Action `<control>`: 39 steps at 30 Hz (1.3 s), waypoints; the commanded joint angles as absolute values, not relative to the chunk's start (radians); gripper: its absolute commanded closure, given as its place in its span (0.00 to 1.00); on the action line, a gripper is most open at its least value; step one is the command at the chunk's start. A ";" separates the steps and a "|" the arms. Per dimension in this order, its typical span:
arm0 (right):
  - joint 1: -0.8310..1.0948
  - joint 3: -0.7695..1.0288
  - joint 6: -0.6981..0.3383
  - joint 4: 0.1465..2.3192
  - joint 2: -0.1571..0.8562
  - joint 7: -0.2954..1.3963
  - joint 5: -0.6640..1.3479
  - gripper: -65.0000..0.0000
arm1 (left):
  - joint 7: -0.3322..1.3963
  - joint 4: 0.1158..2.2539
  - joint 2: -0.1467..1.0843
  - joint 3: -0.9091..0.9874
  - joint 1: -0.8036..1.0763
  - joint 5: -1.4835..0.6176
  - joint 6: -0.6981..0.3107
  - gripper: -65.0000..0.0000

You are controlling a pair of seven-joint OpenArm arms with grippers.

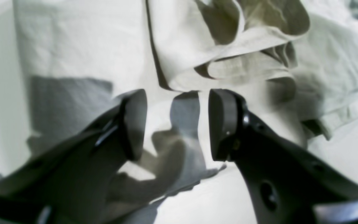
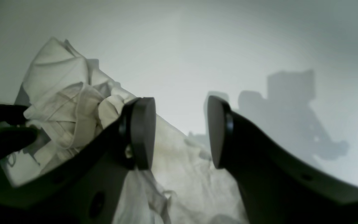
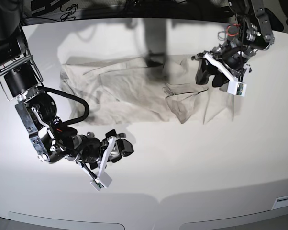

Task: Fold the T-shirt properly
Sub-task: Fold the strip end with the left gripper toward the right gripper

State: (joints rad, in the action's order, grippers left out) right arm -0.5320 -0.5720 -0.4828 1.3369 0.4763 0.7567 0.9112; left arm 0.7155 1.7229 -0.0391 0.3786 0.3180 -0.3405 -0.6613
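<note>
The pale off-white T-shirt (image 3: 125, 91) lies spread and wrinkled across the far half of the white table (image 3: 192, 163), with a bunched fold near its right end. My left gripper (image 3: 208, 78) hovers over that right end. In the left wrist view it (image 1: 177, 123) stands open just in front of the rumpled fold of the T-shirt (image 1: 228, 40), with nothing between its pads. My right gripper (image 3: 119, 143) hovers just in front of the shirt's near edge. It (image 2: 180, 133) is open and holds nothing, with the crumpled T-shirt (image 2: 61, 93) behind it and under it.
The table's rounded front edge (image 3: 158, 199) runs along the bottom of the base view, with a small white label (image 3: 285, 201) at the lower right. Dark equipment and cables (image 3: 62, 9) line the far side. The right arm's black cable (image 3: 79, 103) loops over the shirt's left corner.
</note>
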 commanded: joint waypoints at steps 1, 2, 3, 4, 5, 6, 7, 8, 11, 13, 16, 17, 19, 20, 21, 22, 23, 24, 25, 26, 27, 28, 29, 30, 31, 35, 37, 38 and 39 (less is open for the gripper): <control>-0.565 -0.561 -0.489 1.352 0.482 0.735 0.920 0.58 | 0.684 1.718 -0.043 0.377 0.312 -0.380 -0.666 0.52; -0.565 -0.561 -0.489 1.352 0.482 0.735 0.920 0.58 | 0.674 1.702 -0.048 0.377 0.309 -0.396 -0.666 0.52; -0.565 -0.561 -0.489 1.352 0.482 0.734 0.920 0.58 | 0.667 1.688 -0.056 0.377 0.301 -0.401 -0.666 0.52; -0.565 -0.561 -0.489 1.352 0.482 0.734 0.920 0.58 | 0.665 1.675 -0.065 0.377 0.291 -0.400 -0.666 0.52; -0.565 -0.561 -0.489 1.352 0.482 0.734 0.920 0.58 | 0.664 1.660 -0.072 0.377 0.279 -0.400 -0.667 0.52; -0.565 -0.561 -0.489 1.352 0.482 0.734 0.921 0.58 | 0.664 1.642 -0.077 0.376 0.266 -0.401 -0.667 0.52; -0.565 -0.561 -0.489 1.352 0.482 0.735 0.920 0.58 | 0.664 1.622 -0.083 0.376 0.250 -0.400 -0.667 0.52; -0.565 -0.561 -0.489 1.352 0.482 0.735 0.920 0.58 | 0.664 1.601 -0.086 0.376 0.235 -0.400 -0.667 0.52; -0.565 -0.561 -0.489 1.352 0.482 0.741 0.920 0.58 | 0.665 1.547 -0.094 0.366 0.192 -0.401 -0.667 0.52; -0.565 -0.561 -0.489 1.352 0.485 0.741 0.920 0.58 | 0.665 1.534 -0.102 0.352 0.170 -0.402 -0.666 0.52; -0.565 -0.561 -0.489 1.352 0.489 0.741 0.920 0.58 | 0.668 1.533 -0.113 0.308 0.147 -0.402 -0.666 0.52; -0.565 -0.561 -0.489 1.352 0.491 0.741 0.921 0.58 | 0.678 1.533 -0.120 0.291 0.140 -0.403 -0.666 0.52; -0.565 -0.561 -0.489 1.352 0.496 0.741 0.920 0.58 | 0.707 1.533 -0.135 0.256 0.120 -0.425 -0.666 0.52; -0.565 -0.561 -0.489 1.352 0.496 0.741 0.920 0.58 | 0.721 1.533 -0.139 0.239 0.107 -0.442 -0.666 0.52; -0.565 -0.561 -0.489 1.352 0.496 0.741 0.920 0.58 | 0.735 1.533 -0.144 0.221 0.093 -0.459 -0.666 0.52; -0.565 -0.561 -0.489 1.352 0.496 0.742 0.920 0.58 | 0.741 1.533 -0.145 0.206 0.077 -0.475 -0.666 0.52; -0.565 -0.561 -0.488 1.352 0.496 0.742 0.920 0.58 | 0.743 1.533 -0.149 0.192 0.061 -0.484 -0.666 0.52; -0.564 -0.561 -0.488 1.352 0.496 0.743 0.920 0.58 | 0.744 1.533 -0.149 0.181 0.043 -0.493 -0.666 0.52; -0.564 -0.561 -0.488 1.352 0.496 0.746 0.920 0.58 | 0.744 1.533 -0.149 0.170 0.025 -0.502 -0.665 0.52; -0.564 -0.561 -0.488 1.352 0.496 0.749 0.920 0.58 | 0.747 1.533 -0.149 0.162 0.007 -0.503 -0.664 0.52; -0.564 -0.561 -0.488 1.352 0.496 0.751 0.920 0.58 | 0.752 1.533 -0.149 0.154 -0.009 -0.503 -0.647 0.52; -0.564 -0.561 -0.488 1.352 0.496 0.753 0.920 0.58 | 0.761 1.533 -0.149 0.148 -0.023 -0.502 -0.630 0.52; -0.564 -0.561 -0.488 1.352 0.496 0.754 0.920 0.58 | 0.774 1.533 -0.149 0.147 -0.035 -0.503 -0.627 0.52; -0.564 -0.561 -0.488 1.352 0.496 0.754 0.920 0.58 | 0.786 1.533 -0.149 0.147 -0.043 -0.503 -0.628 0.52; -0.564 -0.561 -0.488 1.352 0.496 0.756 0.920 0.58 | 0.795 1.533 -0.149 0.148 -0.050 -0.501 -0.628 0.52; -0.565 -0.561 -0.487 1.352 0.520 0.776 0.921 0.58 | 0.801 1.533 -0.140 0.150 -0.052 -0.498 -0.628 0.52; -0.566 -0.561 -0.438 1.352 0.552 0.808 0.937 0.58 | 0.812 1.533 -0.118 0.150 -0.052 -0.499 -0.628 0.52; -0.565 -0.561 -0.409 1.352 0.575 0.826 0.961 0.58 | 0.825 1.534 -0.104 0.150 -0.052 -0.500 -0.628 0.52; -0.565 -0.561 -0.396 1.352 0.600 0.846 0.986 0.58 | 0.835 1.534 -0.091 0.150 -0.052 -0.499 -0.628 0.52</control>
